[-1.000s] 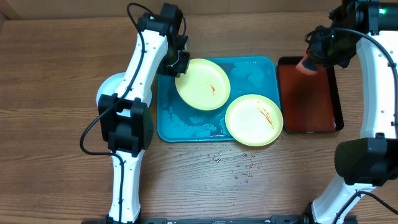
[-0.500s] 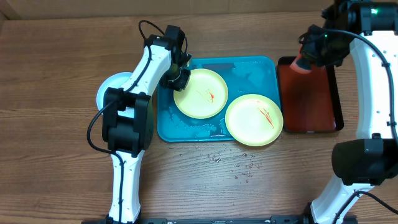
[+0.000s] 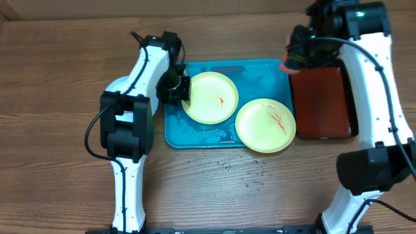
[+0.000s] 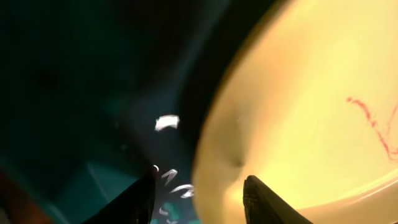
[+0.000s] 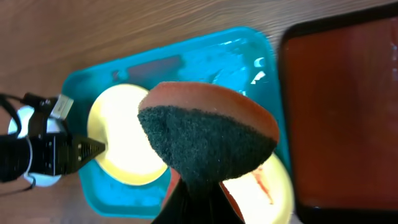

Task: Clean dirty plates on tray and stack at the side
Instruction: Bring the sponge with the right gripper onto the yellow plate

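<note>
A: Wooden counter (image 3: 65, 188), turquoise tray (image 3: 179, 132) mid-scene. Your right tool (image 3: 298, 53) is clamped on the scouring sponge (image 5: 208, 134) above the tray's far right corner.

B: So you'd travel left: the far yellow plate (image 3: 209, 97) lies left of the sponge, on the tray. Your left tool (image 3: 177, 89) straddles its left rim, fingers (image 4: 267, 205) apart, not visibly pinching.

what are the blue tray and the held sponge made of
The blue tray looks like glossy moulded plastic, given its bright wet highlights. The sponge seems soft orange foam backed by a dark green fibrous scouring pad, judging by its fuzzy face.
</note>
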